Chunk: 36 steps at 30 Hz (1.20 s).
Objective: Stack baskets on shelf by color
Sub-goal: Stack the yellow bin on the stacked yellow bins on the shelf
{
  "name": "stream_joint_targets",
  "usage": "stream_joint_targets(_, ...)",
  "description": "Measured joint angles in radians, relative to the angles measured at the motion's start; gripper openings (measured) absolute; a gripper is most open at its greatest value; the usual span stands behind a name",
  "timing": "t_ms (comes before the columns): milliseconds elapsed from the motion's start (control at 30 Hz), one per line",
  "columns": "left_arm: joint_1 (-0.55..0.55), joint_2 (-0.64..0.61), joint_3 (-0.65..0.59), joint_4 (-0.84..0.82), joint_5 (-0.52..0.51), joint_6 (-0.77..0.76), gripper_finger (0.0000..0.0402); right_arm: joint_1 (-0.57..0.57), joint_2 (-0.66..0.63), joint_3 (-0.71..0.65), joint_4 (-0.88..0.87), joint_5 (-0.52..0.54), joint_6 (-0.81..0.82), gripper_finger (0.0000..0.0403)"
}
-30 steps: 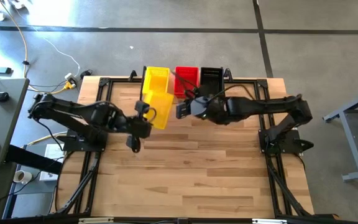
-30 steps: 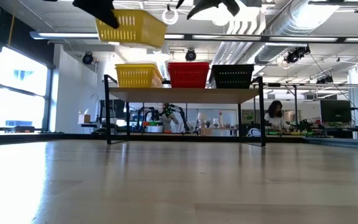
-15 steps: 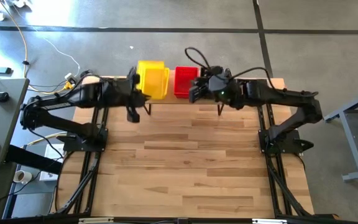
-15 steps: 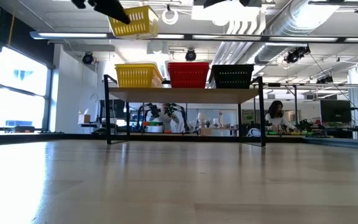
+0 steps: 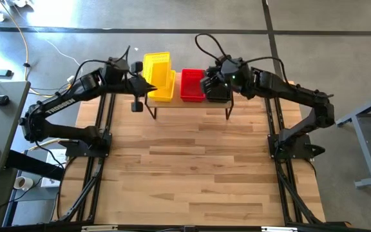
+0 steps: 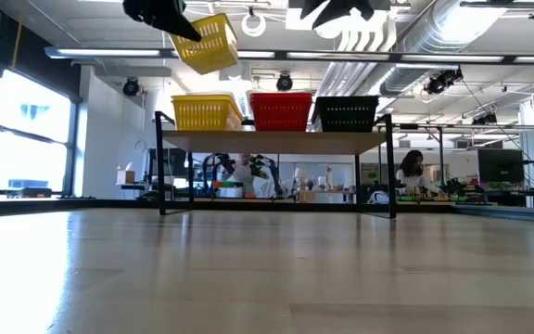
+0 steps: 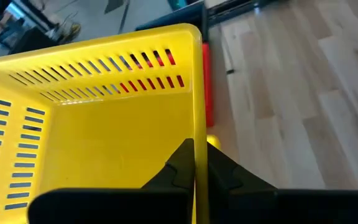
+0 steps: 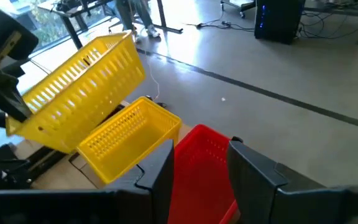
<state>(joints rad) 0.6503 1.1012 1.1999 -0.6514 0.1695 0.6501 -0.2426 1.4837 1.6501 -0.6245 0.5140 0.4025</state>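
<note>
Holding tilted yellow basket (image 6: 204, 42) by rim, left gripper (image 7: 194, 165), above shelf (image 6: 276, 141)

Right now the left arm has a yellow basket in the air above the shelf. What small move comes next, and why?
Probably level it and lower it. The held yellow basket hangs tilted in the left gripper, above the yellow basket on the shelf, not yet nested. The right gripper hovers open over the red basket.

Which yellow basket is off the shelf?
The tilted yellow basket in the left gripper, held above the shelf; the other yellow basket sits level on it.
</note>
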Motion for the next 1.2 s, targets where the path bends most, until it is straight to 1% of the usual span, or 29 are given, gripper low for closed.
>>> stream_joint_targets(167,0.055,0.029,0.0,-0.016,0.07,-0.02,0.0,-0.058,0.0,0.0,-0.001,-0.042,-0.06,0.0133)
stream_joint_targets(267,0.07,0.056,0.0,-0.02,0.109,-0.034,0.0,-0.091,0.0,0.0,-0.001,-0.074,-0.091,0.0133)
stream_joint_targets(500,0.07,0.131,0.0,-0.037,0.083,-0.009,0.0,-0.147,0.0,0.0,-0.032,-0.152,-0.116,0.0133)
stream_joint_targets(633,0.07,0.162,0.0,-0.042,0.072,-0.008,0.0,-0.16,0.0,0.0,-0.064,-0.159,-0.116,0.0133)
stream_joint_targets(767,0.07,0.181,0.0,-0.05,0.028,0.015,0.0,-0.164,0.0,0.0,-0.08,-0.159,-0.116,0.0133)
stream_joint_targets(900,0.07,0.197,0.0,-0.075,0.028,0.016,0.0,-0.164,0.0,0.0,-0.092,-0.162,-0.116,0.0133)
stream_joint_targets(1033,0.07,0.212,0.0,-0.098,0.028,0.025,0.0,-0.164,0.0,0.0,-0.094,-0.19,-0.116,0.0133)
stream_joint_targets(1200,0.069,0.237,0.0,-0.093,0.023,0.019,0.0,-0.163,0.0,0.0,-0.094,-0.193,-0.116,0.0133)
